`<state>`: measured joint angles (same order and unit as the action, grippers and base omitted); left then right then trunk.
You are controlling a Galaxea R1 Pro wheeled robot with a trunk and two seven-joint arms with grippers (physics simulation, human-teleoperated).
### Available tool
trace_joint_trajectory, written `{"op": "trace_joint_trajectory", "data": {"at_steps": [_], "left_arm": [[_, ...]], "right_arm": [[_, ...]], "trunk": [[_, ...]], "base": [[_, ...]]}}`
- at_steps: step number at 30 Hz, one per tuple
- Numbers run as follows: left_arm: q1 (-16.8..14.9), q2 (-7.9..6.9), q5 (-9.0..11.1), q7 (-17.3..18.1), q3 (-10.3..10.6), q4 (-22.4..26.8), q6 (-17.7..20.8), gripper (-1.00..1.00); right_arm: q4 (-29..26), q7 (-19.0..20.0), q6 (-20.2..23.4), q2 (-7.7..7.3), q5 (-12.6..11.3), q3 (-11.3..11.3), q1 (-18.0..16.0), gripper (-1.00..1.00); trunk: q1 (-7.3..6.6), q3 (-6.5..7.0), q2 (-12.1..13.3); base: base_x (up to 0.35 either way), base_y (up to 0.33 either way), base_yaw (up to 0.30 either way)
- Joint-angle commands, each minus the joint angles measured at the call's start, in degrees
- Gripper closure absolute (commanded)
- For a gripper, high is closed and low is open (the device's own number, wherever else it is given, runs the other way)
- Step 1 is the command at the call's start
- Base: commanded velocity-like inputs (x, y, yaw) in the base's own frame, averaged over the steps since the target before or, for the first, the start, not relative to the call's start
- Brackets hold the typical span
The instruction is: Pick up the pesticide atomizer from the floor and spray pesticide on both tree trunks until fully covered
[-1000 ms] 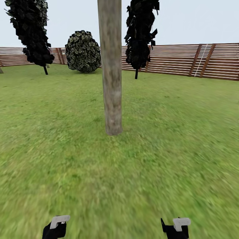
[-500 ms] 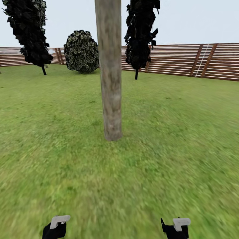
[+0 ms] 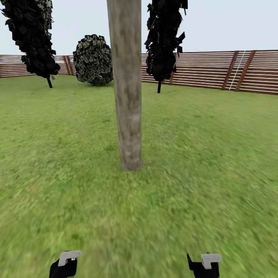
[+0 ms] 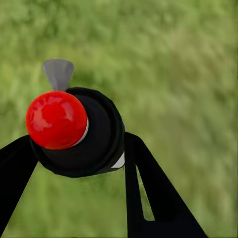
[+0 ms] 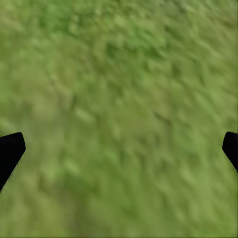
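A thick tree trunk (image 3: 126,88) of blotchy grey-brown bark stands straight ahead on the grass floor (image 3: 200,162), its base a short way in front of me. My left gripper (image 4: 79,144) is shut on the pesticide atomizer (image 4: 94,136), a dark round body with a red ball top, a grey nozzle and a small white mark. In the head view the left gripper (image 3: 65,265) and the right gripper (image 3: 203,266) sit low at the bottom edge. The right gripper (image 5: 121,148) is open over bare grass, holding nothing.
Two dark narrow trees (image 3: 33,38) (image 3: 164,38) and a round leafy bush (image 3: 93,60) stand far back by the brown slatted fence (image 3: 220,71). Lawn spreads wide on both sides of the trunk.
The whole view has crept forward, so the trunk looks larger and its base sits lower in the picture. Both grippers hold the same pose.
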<state>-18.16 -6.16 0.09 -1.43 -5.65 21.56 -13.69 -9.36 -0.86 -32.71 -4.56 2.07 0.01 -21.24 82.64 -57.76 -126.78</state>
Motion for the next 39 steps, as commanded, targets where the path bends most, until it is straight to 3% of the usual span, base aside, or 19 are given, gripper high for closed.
{"op": "trace_joint_trajectory", "data": {"at_steps": [1, 29, 33, 36, 39], "left_arm": [[0.0, 0.01, 0.0, -0.1, -0.1, -0.1, -0.2, 1.0], [0.0, -0.07, 0.1, -0.1, -0.1, 0.0, -0.2, 1.0], [0.0, -0.08, -0.1, -0.1, -0.2, 0.0, -0.2, 1.0], [-0.2, -0.14, -0.3, 0.2, -0.1, 0.4, -0.1, 1.0], [-0.3, -0.29, -0.6, 0.8, 0.2, 0.3, 0.3, 1.0]], "right_arm": [[0.0, -0.1, -0.2, -0.01, 0.2, 0.0, 0.0, -1.0], [0.1, 0.1, -0.2, -0.06, 0.3, 0.0, 0.0, -1.0], [-0.1, 0.5, 0.0, -0.01, 0.6, 0.4, 0.0, -1.0], [-1.7, 0.6, 0.0, -0.04, 0.9, 2.2, 0.0, -1.0], [-5.5, 0.6, 0.3, -0.15, 2.7, 6.5, 0.0, -1.0]], "trunk": [[0.02, -0.05, 0.0], [0.02, -0.05, 0.0], [0.02, -0.05, 0.0], [0.02, -0.05, 0.0], [0.02, -0.05, 0.0]], "base": [[0.335, 0.0, 0.0], [0.334, -0.013, -0.06], [0.047, 0.015, 0.0], [0.01, 0.003, 0.0], [0.002, 0.001, 0.0]]}}
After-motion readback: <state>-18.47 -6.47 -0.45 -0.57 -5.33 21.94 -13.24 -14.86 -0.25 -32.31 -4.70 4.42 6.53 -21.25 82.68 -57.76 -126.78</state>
